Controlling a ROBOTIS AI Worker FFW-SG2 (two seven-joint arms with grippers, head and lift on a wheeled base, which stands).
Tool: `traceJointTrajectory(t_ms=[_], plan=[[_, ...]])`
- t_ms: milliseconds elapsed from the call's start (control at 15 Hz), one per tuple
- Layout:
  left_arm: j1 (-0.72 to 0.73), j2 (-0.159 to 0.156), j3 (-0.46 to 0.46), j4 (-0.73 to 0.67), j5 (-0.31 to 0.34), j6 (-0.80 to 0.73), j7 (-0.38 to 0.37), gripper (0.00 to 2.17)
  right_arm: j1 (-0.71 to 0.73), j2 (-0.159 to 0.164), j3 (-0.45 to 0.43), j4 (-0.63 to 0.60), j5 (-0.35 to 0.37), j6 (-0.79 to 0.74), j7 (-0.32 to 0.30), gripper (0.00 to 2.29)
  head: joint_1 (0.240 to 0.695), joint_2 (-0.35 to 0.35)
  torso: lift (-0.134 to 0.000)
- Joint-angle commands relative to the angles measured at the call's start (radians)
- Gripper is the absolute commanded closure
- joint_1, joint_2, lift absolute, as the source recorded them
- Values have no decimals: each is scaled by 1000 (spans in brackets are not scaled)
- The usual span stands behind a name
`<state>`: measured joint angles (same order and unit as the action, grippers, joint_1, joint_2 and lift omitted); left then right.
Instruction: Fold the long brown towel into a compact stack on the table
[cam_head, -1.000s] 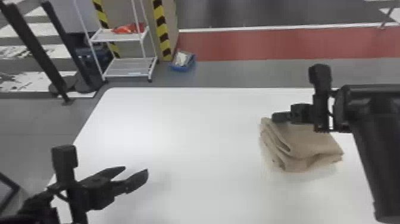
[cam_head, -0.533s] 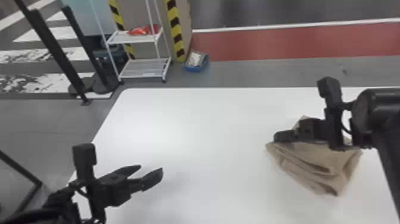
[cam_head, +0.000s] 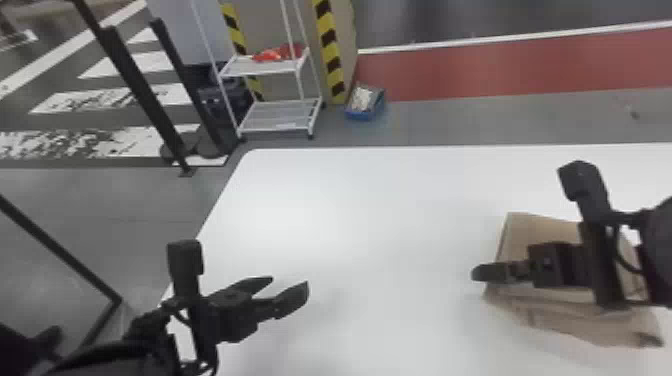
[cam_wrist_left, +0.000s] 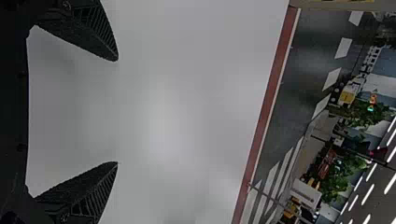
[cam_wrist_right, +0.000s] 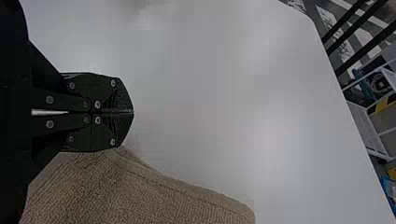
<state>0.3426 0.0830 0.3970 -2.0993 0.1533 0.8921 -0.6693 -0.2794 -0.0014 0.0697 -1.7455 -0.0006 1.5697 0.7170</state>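
The brown towel (cam_head: 542, 232) lies folded in an uneven bundle at the right of the table, with loose layers along its near side. Over it hangs my right gripper (cam_head: 481, 273), partly hiding the cloth, its tips reaching past the towel's left edge. In the right wrist view the fingers of the right gripper (cam_wrist_right: 133, 112) meet with no cloth between them, and the towel (cam_wrist_right: 140, 193) lies right beside and partly behind them. My left gripper (cam_head: 290, 285) is over the table's near left part, away from the towel; in its wrist view the left gripper (cam_wrist_left: 117, 111) stands wide open.
The white table (cam_head: 380, 215) stretches between the two grippers. Beyond its far edge stand a white wire shelf (cam_head: 280, 112) and a blue bin (cam_head: 366, 105) on the floor. Dark posts (cam_head: 145, 90) rise behind the table's left corner.
The head view has swung, shifting the scene rightward. Over the towel, my right gripper has come nearer to the robot and somewhat leftward. The towel has turned and its outline has changed.
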Motion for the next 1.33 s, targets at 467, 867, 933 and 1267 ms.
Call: traceJointTrajectory(t_ms=[467,867,933,1267], plan=[[3,3,2,-4,14,0,-12,90,25,2,-309,-150,116,3,13,1946,695,152,-124],[13,4,34,1,32,-21,-13,90,62,-8,-485,-192,114,3,33,1949,695,69,-124],[12,4,32,5,32,-28,-13,90,66,-20,-508,-193,111,3,33,1949,695,63,-124],[10,6,16,15,32,-37,-13,90,82,-45,-524,-164,162,3,24,1949,695,-4,-124]])
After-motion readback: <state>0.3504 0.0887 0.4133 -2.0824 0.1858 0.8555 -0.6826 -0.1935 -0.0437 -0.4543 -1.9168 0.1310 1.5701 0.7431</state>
